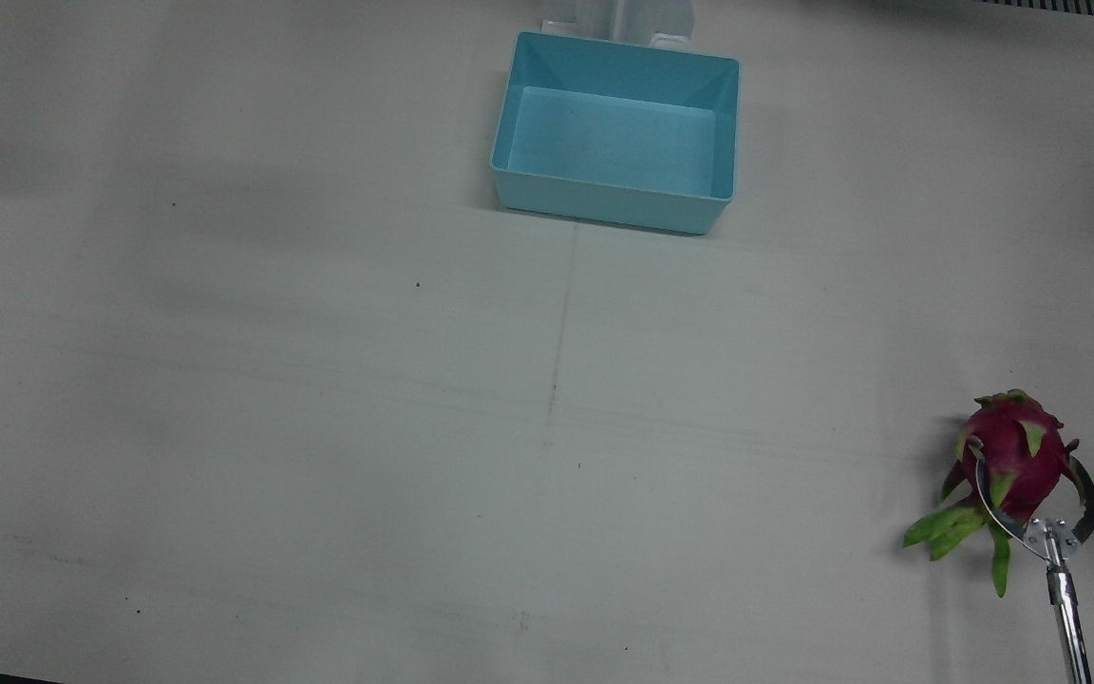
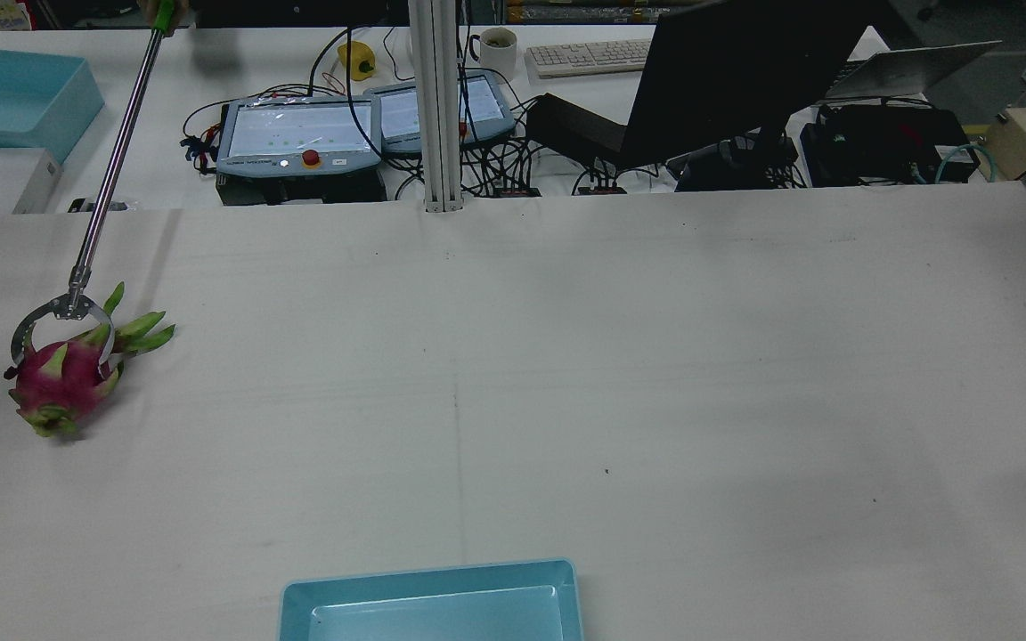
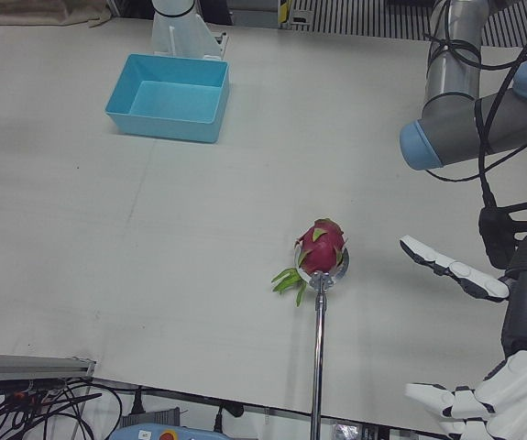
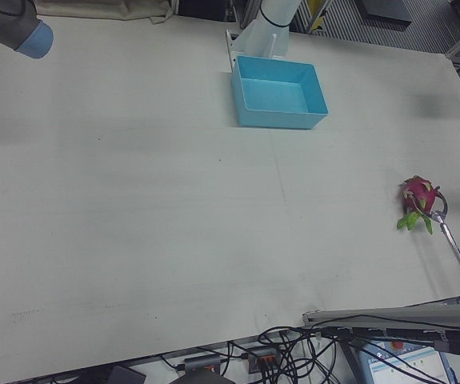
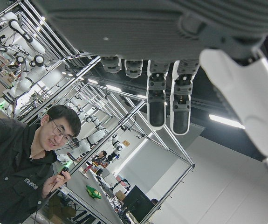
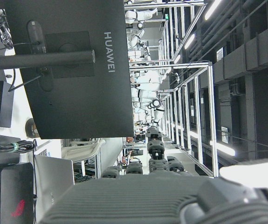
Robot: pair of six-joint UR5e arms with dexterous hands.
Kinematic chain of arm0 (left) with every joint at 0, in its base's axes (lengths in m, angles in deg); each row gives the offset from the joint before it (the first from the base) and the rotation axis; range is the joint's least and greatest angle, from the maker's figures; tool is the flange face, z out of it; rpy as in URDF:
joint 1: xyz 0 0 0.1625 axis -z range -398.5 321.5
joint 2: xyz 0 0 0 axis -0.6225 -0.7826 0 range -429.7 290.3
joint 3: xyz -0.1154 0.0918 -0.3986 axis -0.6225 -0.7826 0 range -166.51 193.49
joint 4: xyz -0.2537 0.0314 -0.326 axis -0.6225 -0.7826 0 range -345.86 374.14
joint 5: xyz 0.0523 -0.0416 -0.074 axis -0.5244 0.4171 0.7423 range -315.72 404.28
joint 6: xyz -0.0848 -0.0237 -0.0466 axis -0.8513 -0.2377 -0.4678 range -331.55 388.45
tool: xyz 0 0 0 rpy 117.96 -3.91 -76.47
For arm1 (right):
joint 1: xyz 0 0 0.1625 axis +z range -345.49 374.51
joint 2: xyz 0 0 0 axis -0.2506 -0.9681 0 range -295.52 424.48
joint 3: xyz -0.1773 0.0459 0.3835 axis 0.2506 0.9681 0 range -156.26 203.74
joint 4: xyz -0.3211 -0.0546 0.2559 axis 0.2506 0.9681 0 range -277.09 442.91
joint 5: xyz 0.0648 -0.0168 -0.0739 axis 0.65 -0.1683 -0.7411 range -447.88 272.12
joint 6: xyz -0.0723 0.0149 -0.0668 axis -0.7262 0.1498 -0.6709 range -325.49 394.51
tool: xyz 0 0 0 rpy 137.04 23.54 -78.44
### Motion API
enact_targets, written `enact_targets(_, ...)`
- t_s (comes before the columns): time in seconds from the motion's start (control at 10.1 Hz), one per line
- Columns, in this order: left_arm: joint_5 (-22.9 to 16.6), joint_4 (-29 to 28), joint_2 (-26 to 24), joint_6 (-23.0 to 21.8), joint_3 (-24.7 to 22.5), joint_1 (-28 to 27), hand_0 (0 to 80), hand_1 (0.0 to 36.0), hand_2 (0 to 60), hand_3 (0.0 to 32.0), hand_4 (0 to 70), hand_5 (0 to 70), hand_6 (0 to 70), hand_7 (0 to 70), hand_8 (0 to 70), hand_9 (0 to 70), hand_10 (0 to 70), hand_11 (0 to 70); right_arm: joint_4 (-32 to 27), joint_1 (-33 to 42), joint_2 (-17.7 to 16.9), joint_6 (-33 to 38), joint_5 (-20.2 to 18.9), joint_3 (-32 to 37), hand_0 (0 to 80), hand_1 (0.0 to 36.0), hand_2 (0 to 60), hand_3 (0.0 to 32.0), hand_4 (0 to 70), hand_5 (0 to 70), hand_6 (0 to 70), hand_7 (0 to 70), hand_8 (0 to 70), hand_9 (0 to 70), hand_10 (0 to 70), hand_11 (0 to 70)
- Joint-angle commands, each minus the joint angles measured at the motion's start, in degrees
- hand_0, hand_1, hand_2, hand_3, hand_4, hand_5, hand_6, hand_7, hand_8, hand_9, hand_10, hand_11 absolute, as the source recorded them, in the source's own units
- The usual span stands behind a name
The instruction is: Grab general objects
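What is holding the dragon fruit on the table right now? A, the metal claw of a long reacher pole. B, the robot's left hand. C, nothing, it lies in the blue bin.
A: the pole's claw rings the dragon fruit on the table; the left hand hangs open beside it.

Big table [image 2: 655, 374] under a plain off-white cloth, faint seam down the middle. Past its far edge, a white desk [image 2: 237, 53] crowded with kit: two control tablets [image 2: 299, 133], a black monitor [image 2: 727, 62] seen from the back, a keyboard [image 2: 589, 56], a mug [image 2: 497, 42], a laptop [image 2: 909, 67], tangled cables [image 2: 513, 178]. An aluminium post [image 2: 439, 107] stands upright at the table edge. Overhead: dark ceiling, metal frame racks [image 5: 124, 107], strip lights [image 6: 196, 32]. Room is dim and grey-lit.
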Motion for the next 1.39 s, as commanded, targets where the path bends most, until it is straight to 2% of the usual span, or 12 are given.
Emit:
enact_targets(0.0,0.0,0.24,-0.04,0.43,0.03,-0.03,47.5,9.0,0.0,0.0,24.9,31.3,26.2,48.5,4.2,10.0,4.3,7.1,0.0,-0.02,0.0,0.0,0.02,0.0,0.0,0.0,0.0,0.0,0.0,0.0,0.0,0.0,0.0,0.0,0.0,0.0)
enact_targets(0.4,0.09,0.24,-0.04,0.52,0.03,-0.12,47.4,8.8,0.0,0.0,24.4,30.6,26.4,48.9,4.2,10.5,4.6,7.4,0.0,0.07,0.0,0.0,-0.06,0.0,0.0,0.0,0.0,0.0,0.0,0.0,0.0,0.0,0.0,0.0,0.0,0.0)
enact_targets(0.6,0.09,1.46,-0.47,2.26,-0.06,-0.12,47.3,8.8,0.0,0.0,24.6,30.8,26.8,49.3,4.6,11.2,4.6,7.5,0.09,0.07,0.0,0.0,0.02,-0.09,0.0,0.0,0.0,0.0,0.0,0.0,0.0,0.0,0.0,0.0,0.0,0.0)
enact_targets(0.89,0.0,3.13,0.05,2.71,-2.33,-1.17,48.4,12.1,5.2,0.0,23.9,30.1,26.4,48.7,4.3,10.5,4.9,8.1,0.09,0.07,0.0,0.0,0.02,-0.17,0.0,0.0,0.0,0.0,0.0,0.0,0.0,0.0,0.0,0.0,0.0,0.0)
enact_targets(0.99,0.0,4.18,0.66,5.32,-3.48,-1.26,49.0,13.0,5.2,0.0,22.3,28.7,24.1,46.7,3.8,8.4,3.2,5.9,0.17,0.07,0.0,0.0,0.02,-0.26,0.0,0.0,0.0,0.0,0.0,0.0,0.0,0.0,0.0,0.0,0.0,0.0)
enact_targets(1.09,0.17,5.33,5.02,9.09,-8.62,-1.17,49.3,13.7,5.0,0.0,20.4,26.9,21.7,44.4,3.3,7.4,1.9,4.1,0.09,0.07,0.0,0.0,0.02,-0.17,0.0,0.0,0.0,0.0,0.0,0.0,0.0,0.0,0.0,0.0,0.0,0.0)
enact_targets(1.19,2.87,6.82,12.63,13.13,-17.63,-1.43,50.0,14.7,5.2,0.0,19.4,25.0,20.1,42.7,3.0,7.1,1.1,3.0,0.17,0.07,0.0,0.0,0.02,-0.26,0.0,0.0,0.0,0.0,0.0,0.0,0.0,0.0,0.0,0.0,0.0,0.0)
enact_targets(1.29,5.77,7.09,18.19,15.52,-22.94,-1.43,50.3,15.7,6.2,0.0,18.0,18.3,17.1,38.7,2.4,6.3,0.0,0.8,0.18,0.07,0.0,0.0,0.02,-0.26,0.0,0.0,0.0,0.0,0.0,0.0,0.0,0.0,0.0,0.0,0.0,0.0)
